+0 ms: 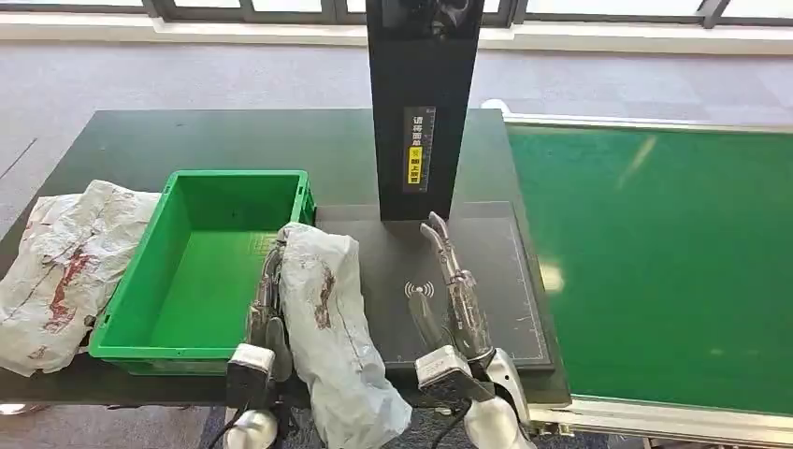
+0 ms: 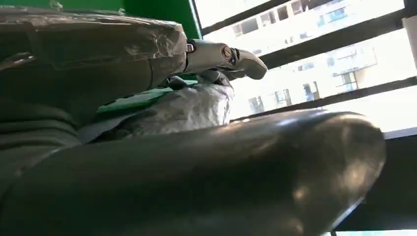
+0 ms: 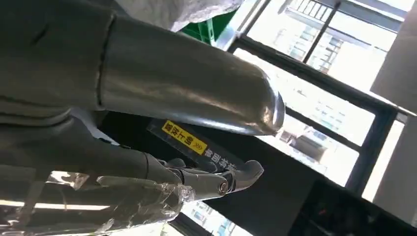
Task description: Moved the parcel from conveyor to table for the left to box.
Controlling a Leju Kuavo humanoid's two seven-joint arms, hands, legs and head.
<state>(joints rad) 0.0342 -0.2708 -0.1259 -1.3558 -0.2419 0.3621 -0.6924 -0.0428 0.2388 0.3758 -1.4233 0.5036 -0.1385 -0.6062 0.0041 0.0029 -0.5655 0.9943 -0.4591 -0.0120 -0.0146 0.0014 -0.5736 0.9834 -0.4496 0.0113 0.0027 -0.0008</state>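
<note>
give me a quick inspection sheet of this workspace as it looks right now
surface: dark table with a black scanner pad at its right end
job's things: grey parcel lying beside the green box, overhanging the table's near edge; green conveyor bare
clutter: crumpled white bag left of the box
hands: left hand against the parcel's left side, between parcel and box, grip unclear; right hand over the pad, fingers extended, holding nothing
cables: dark cables by the left wrist
surroundings: black post with yellow label behind the pad; grey carpet, windows beyond

Parcel (image 1: 327, 318) right of box (image 1: 201, 267), perhaps overlapping.
</note>
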